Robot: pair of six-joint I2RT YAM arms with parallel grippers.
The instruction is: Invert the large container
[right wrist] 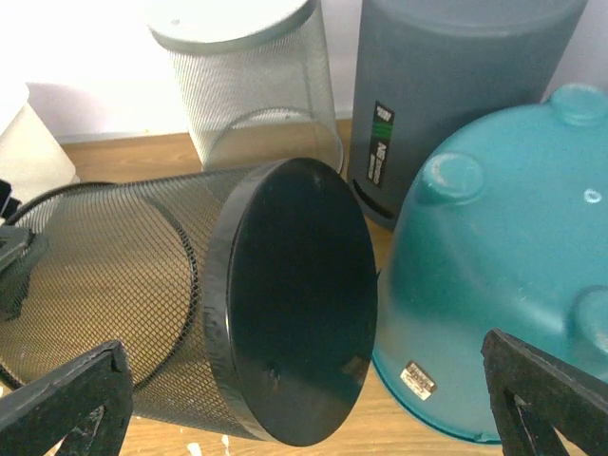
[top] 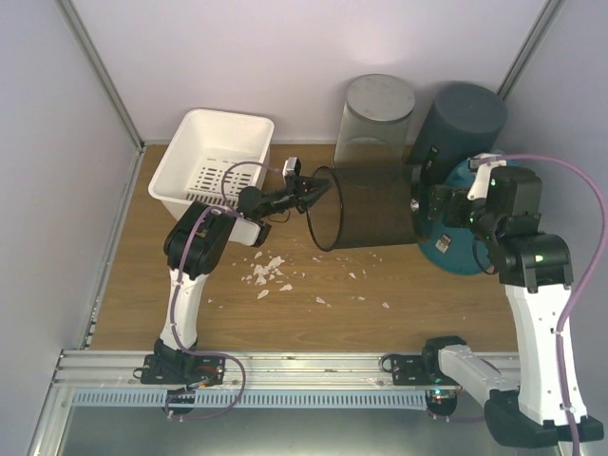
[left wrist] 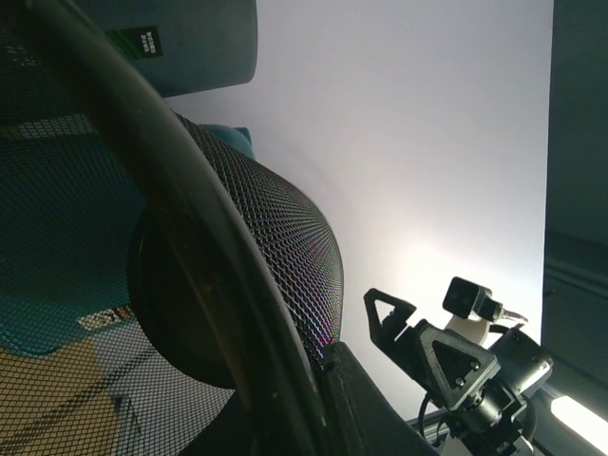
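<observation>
White crumbs (top: 268,271) lie on the counter (top: 313,323), low in the top view. Above them, in the middle, the black mesh container (top: 366,209) is on its side, mouth to the left. My left gripper (top: 309,193) is slightly open at its rim. My right gripper (top: 420,206) stands wide apart at its flat base and holds nothing. An overturned teal tub (top: 446,252) is at the right. Farther up are a white basket (top: 223,142) and a grey mesh bin (top: 375,114).

Back's crowded: silver mesh bin (top: 375,114), grey bin (top: 465,114) and teal tub (right wrist: 503,266) hem in the base of the black bin (top: 366,204). Table (top: 380,323) in front is open, just crumbs (top: 269,274).
</observation>
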